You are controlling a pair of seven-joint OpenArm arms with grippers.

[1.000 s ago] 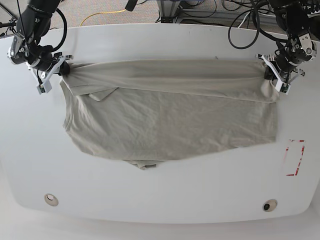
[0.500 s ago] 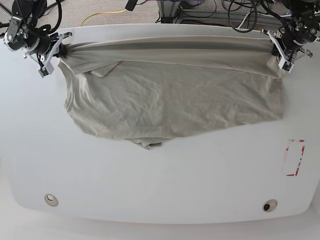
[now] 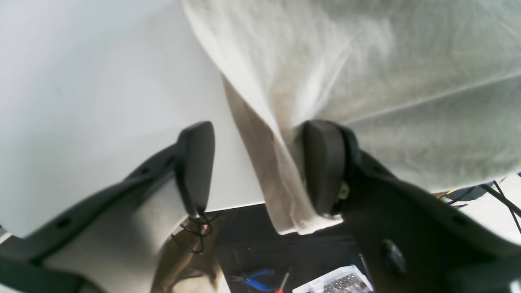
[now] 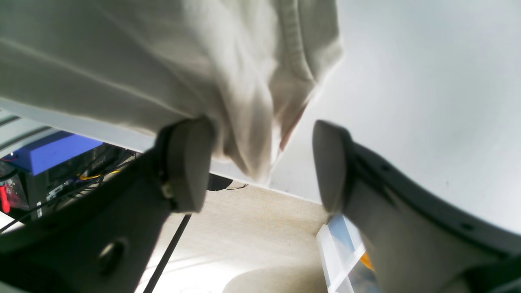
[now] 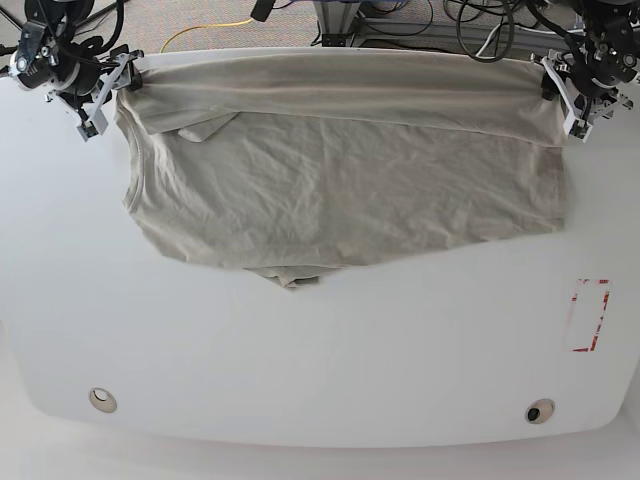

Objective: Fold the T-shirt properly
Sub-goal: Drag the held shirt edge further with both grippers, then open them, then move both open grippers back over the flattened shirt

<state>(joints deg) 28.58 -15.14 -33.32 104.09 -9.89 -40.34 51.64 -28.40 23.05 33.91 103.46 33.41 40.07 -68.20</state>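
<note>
The beige T-shirt [image 5: 340, 170] lies spread and wrinkled on the white table [image 5: 320, 380], its folded upper band along the table's far edge. My left gripper [image 5: 568, 100] is at the shirt's far right corner in the base view. In the left wrist view it [image 3: 260, 171] is open, and the shirt's corner [image 3: 281, 179] hangs loose against one pad. My right gripper [image 5: 108, 95] is at the far left corner. In the right wrist view it [image 4: 260, 167] is open too, with a bunch of cloth [image 4: 244, 134] drooping beside one finger [image 4: 189, 162] over the table edge.
A red-outlined rectangle [image 5: 589, 315] is marked near the table's right edge. Two round holes [image 5: 102, 399] [image 5: 540, 411] sit near the front. Cables and frames [image 5: 400, 20] crowd the floor beyond the far edge. Blue pliers [image 3: 252, 278] lie below the table.
Both grippers carried the shirt's folded edge away to the table's far edge, dragging the whole shirt back. Their jaws then opened and let go of the corners.
</note>
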